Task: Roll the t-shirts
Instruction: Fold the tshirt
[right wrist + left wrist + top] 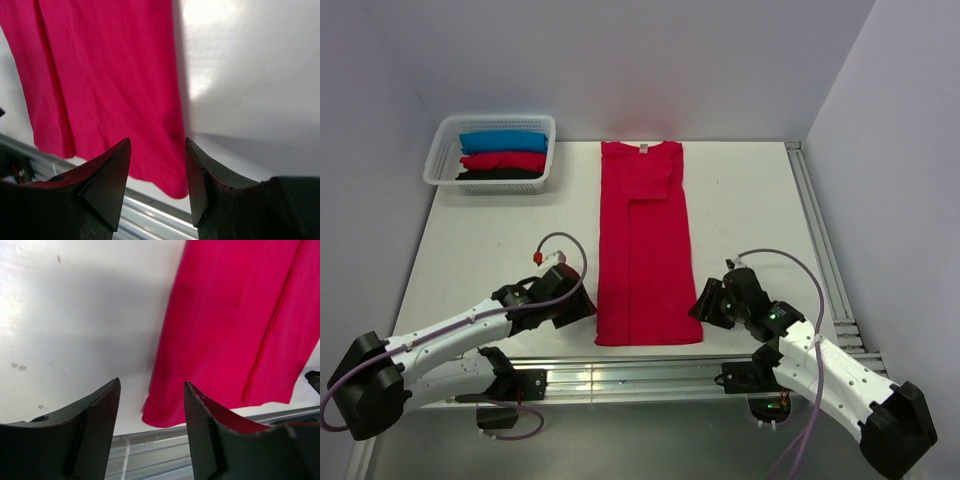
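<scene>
A crimson-red t-shirt (645,245) lies flat on the white table, folded into a long narrow strip, its neck with a small pale label (643,149) at the far end and its hem at the near edge. My left gripper (582,305) is open and empty just left of the hem's near-left corner (160,415). My right gripper (705,305) is open and empty just right of the near-right corner (175,185). Rolled blue (503,141), red (503,160) and black (500,174) t-shirts lie in the basket.
A white lattice basket (438,160) stands at the far left corner of the table. An aluminium rail (620,375) runs along the near edge below the hem, and another rail (817,235) runs down the right side.
</scene>
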Controlling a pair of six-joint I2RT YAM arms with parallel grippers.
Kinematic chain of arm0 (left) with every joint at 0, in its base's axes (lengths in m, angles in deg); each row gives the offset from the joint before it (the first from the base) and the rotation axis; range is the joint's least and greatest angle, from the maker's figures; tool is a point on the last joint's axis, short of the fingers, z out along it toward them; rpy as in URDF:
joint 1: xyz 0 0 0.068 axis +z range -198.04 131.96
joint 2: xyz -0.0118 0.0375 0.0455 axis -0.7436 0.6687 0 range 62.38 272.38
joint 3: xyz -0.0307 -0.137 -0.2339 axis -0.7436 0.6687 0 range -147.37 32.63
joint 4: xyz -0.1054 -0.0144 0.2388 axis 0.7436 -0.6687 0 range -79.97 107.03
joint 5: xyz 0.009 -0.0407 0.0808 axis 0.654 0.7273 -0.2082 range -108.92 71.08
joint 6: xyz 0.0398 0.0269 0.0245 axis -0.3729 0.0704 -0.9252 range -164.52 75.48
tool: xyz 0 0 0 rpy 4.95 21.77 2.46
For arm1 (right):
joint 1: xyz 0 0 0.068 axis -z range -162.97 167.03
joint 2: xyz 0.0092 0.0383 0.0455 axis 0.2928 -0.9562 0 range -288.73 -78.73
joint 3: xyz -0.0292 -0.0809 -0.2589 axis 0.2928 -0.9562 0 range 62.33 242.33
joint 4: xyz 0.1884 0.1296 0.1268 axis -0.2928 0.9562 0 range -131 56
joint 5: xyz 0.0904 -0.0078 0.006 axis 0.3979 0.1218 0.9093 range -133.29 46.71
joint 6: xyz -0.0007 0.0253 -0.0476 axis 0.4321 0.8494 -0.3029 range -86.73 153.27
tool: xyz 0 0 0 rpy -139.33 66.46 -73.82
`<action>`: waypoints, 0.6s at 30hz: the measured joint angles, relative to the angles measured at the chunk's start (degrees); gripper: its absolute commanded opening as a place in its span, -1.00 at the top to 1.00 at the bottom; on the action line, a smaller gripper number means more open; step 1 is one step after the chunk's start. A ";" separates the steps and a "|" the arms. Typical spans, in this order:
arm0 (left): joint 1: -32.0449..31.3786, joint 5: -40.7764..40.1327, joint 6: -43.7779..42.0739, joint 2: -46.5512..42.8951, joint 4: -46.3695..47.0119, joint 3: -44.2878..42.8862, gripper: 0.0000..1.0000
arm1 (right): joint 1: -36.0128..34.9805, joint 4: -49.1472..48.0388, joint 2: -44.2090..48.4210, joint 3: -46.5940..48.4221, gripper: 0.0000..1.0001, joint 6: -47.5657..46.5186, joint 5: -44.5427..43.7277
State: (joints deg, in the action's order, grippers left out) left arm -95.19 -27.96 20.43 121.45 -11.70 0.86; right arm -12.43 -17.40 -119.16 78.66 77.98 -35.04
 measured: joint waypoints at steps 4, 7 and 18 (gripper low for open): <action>-2.60 0.13 3.80 -0.72 0.57 4.26 -0.14 | -6.23 1.40 1.86 -1.49 -0.09 4.55 -1.73; -4.50 0.20 6.49 -0.50 1.40 7.23 -0.11 | -9.01 2.62 2.99 -2.19 -0.09 6.97 -2.71; -10.62 -0.74 11.32 2.23 7.58 7.45 -0.08 | -10.58 11.50 11.63 -2.54 -0.09 10.14 -5.86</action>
State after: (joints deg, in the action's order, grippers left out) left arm -105.82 -28.70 31.75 123.68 -4.12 8.31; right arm -23.00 -5.90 -107.53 76.13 88.12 -40.89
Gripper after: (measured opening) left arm 0.537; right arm 0.545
